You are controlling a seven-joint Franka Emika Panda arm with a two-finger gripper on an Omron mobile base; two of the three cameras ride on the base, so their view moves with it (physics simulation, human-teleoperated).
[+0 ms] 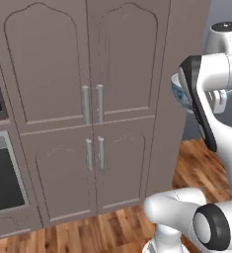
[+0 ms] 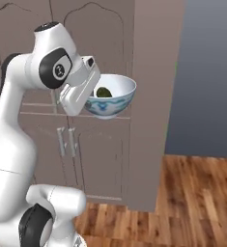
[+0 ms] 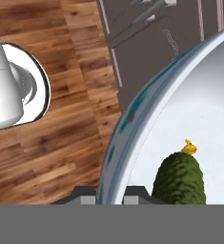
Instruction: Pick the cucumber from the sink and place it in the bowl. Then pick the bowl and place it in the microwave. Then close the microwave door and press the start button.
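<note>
The cucumber [image 3: 180, 178] lies inside the bowl [image 2: 116, 94], near its wall, and the bowl hangs in the air in front of the tall brown cabinet doors [image 1: 88, 99], well above the wooden floor [image 2: 197, 198]. The hand [image 3: 109, 196] is clamped on the bowl's rim, one finger on each side.

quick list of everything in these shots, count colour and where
bowl: one, white with blue pattern, held in the air by its rim in front of the cabinets
cucumber: one, dark green, lying inside the bowl
cabinets: four tall grey-brown doors with metal handles, ahead of the robot
oven: one, dark window in a grey frame, left of the cabinets
floor: brown wood planks, below and right
gripper: one, dark tips, shut on the bowl rim
</note>
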